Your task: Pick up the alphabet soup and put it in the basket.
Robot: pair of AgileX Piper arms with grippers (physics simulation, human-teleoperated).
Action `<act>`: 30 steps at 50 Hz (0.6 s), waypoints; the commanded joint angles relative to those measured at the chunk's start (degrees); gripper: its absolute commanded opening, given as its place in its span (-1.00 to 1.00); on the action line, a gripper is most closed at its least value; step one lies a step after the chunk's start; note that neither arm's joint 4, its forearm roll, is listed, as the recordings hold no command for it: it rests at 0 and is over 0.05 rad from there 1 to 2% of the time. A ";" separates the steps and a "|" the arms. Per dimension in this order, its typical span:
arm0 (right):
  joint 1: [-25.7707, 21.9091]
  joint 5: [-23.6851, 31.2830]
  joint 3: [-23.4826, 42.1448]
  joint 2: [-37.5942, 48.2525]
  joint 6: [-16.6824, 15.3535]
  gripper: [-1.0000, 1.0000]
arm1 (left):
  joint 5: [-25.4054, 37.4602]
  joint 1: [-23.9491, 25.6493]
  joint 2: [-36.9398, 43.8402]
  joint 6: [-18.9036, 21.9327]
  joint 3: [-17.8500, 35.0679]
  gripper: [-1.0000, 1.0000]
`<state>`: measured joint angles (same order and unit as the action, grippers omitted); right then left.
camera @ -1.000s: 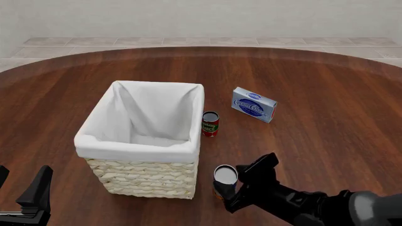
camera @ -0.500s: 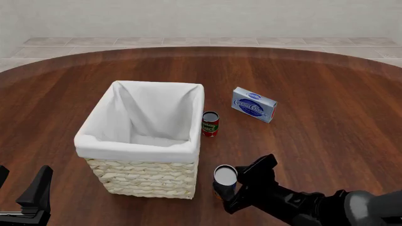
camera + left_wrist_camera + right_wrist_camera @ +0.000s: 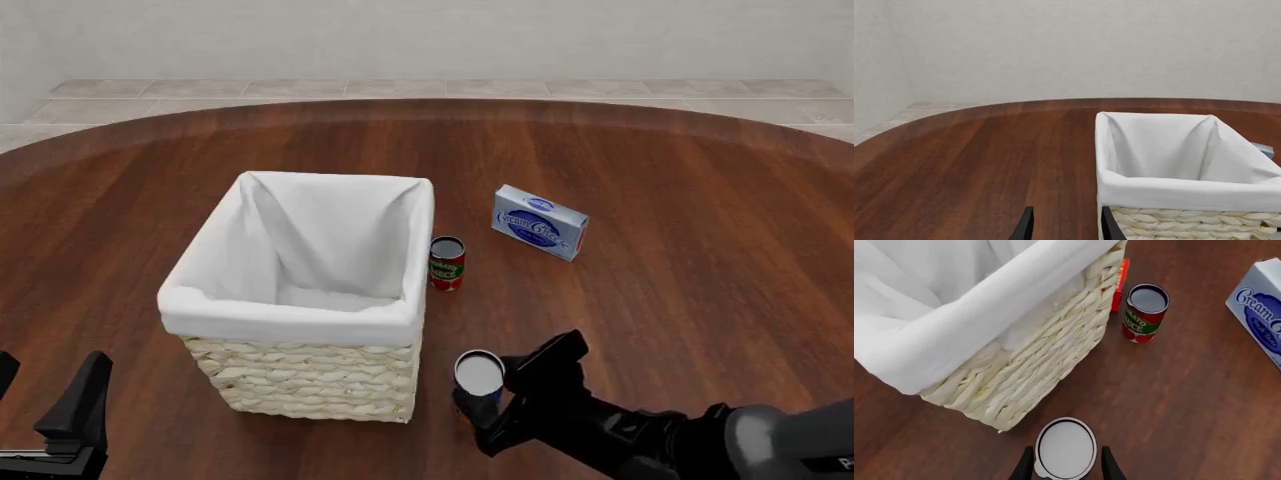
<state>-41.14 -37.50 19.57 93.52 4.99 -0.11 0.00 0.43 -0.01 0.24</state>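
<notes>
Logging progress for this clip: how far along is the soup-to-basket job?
Done: right gripper has reached the alphabet soup, a finger on either side. In hand: closing the grasp; contact isn't clear, and the can stands on the table. Left: lifting it into the basket.

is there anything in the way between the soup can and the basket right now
Only the basket's own near wall. The soup can stands on the table beside its near right corner, between the right gripper's fingers, so it must go up over the cloth-covered rim. The tomato can stands farther back, off that path.
</notes>
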 commanded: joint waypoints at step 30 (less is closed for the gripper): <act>-0.12 -0.98 -0.10 1.07 -0.74 1.00 | 0.00 0.00 0.00 0.00 0.00 1.00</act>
<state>-41.18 -38.34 19.62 94.73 4.92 -0.11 -0.01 0.43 -0.01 0.25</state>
